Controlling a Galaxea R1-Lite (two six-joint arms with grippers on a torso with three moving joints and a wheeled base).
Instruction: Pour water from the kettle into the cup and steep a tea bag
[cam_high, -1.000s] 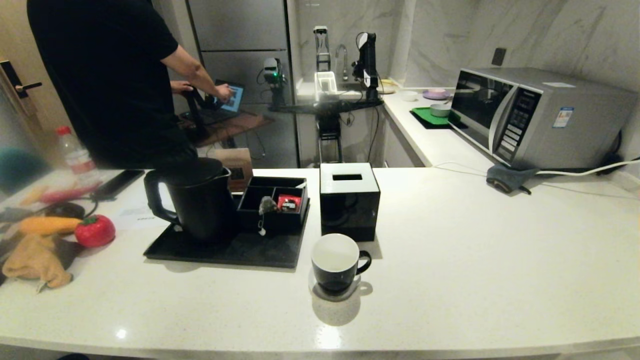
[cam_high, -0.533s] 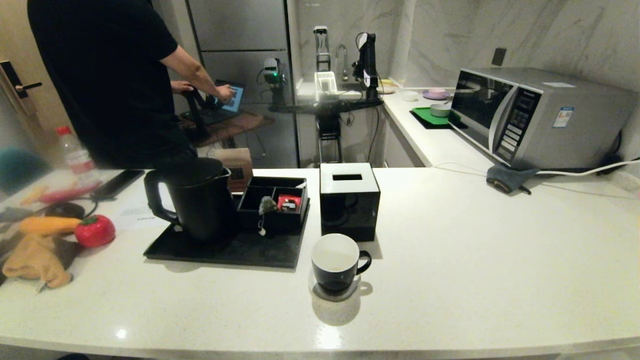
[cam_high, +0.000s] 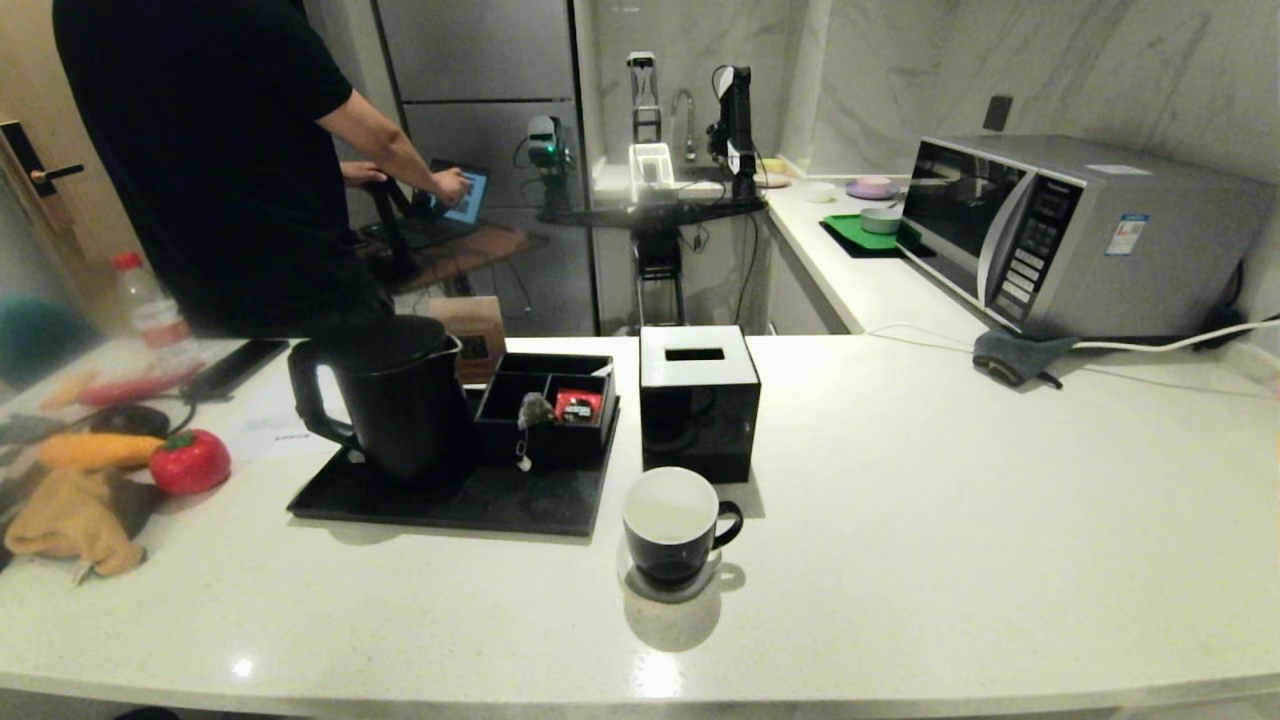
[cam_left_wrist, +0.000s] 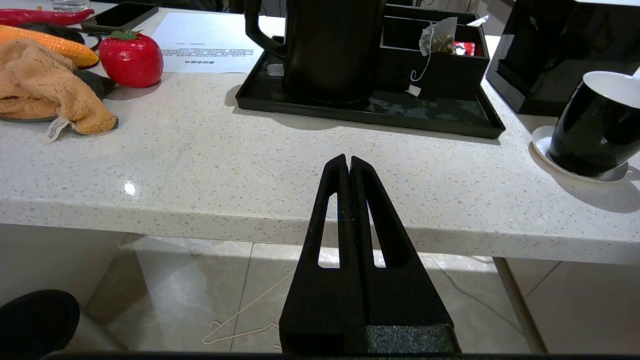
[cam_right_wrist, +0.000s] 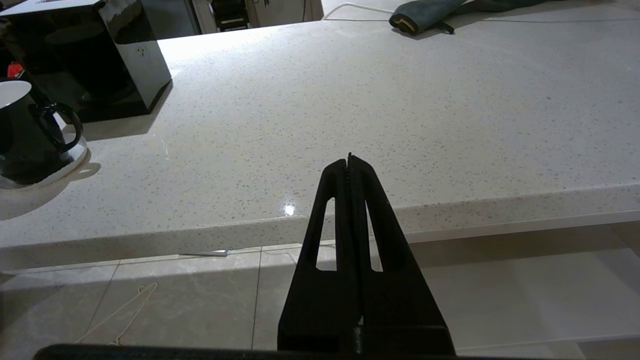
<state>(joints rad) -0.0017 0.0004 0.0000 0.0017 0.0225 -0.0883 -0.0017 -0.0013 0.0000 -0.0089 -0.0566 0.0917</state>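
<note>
The matte black kettle (cam_high: 385, 400) (cam_left_wrist: 330, 47) stands on a black tray (cam_high: 450, 505) (cam_left_wrist: 370, 107), its loop handle to the left. Beside it on the tray is a black divided box holding the tea bag (cam_high: 535, 408) (cam_left_wrist: 435, 40); its string and white tag hang over the box's front. The black cup (cam_high: 675, 525) (cam_left_wrist: 592, 125) (cam_right_wrist: 22, 135) with white interior sits on a small saucer in front of the tray's right end, handle to the right; no water shows in it. Neither arm appears in the head view. My left gripper (cam_left_wrist: 348, 159) and right gripper (cam_right_wrist: 349, 159) are shut and empty, held in front of the counter, higher than its top.
A glossy black cube box (cam_high: 697, 400) stands just behind the cup. A red tomato (cam_high: 190, 462), a corn cob and an orange cloth (cam_high: 70, 520) lie at the left. A microwave (cam_high: 1070, 235) and grey cloth (cam_high: 1015, 355) are far right. A person (cam_high: 230, 150) stands behind the counter.
</note>
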